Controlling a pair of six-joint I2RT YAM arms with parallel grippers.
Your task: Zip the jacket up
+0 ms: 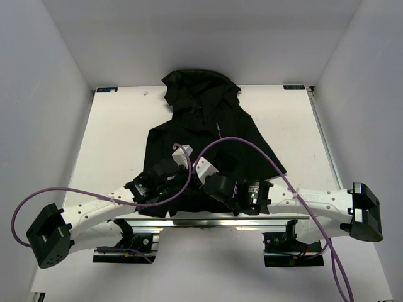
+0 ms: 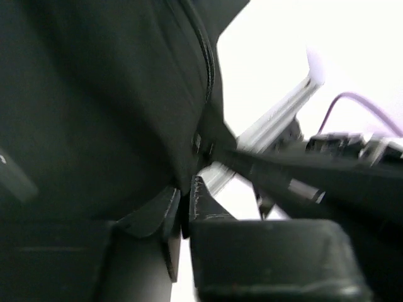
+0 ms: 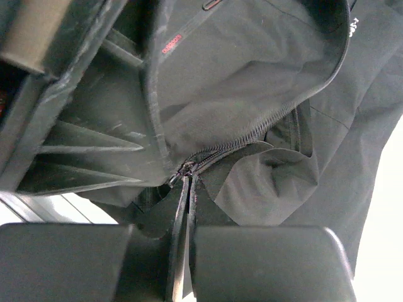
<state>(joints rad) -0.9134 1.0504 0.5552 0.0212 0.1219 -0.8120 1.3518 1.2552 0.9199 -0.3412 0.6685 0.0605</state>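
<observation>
Black fingers of the right gripper (image 3: 187, 184) press fully together at the zipper's (image 3: 252, 135) bottom end. Just beside it, the left gripper (image 2: 184, 189) stands a crack apart at the jacket (image 1: 208, 126) hem; whether it grips is unclear. Beyond both, the jacket spreads over a white table (image 1: 119, 138).

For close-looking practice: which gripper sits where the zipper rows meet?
The right gripper: the jacket's zipper rows converge at its fingertips; the left gripper faces a fabric edge.

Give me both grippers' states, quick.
Left gripper: slightly open at the jacket edge.
Right gripper: closed on the zipper bottom end.
</observation>
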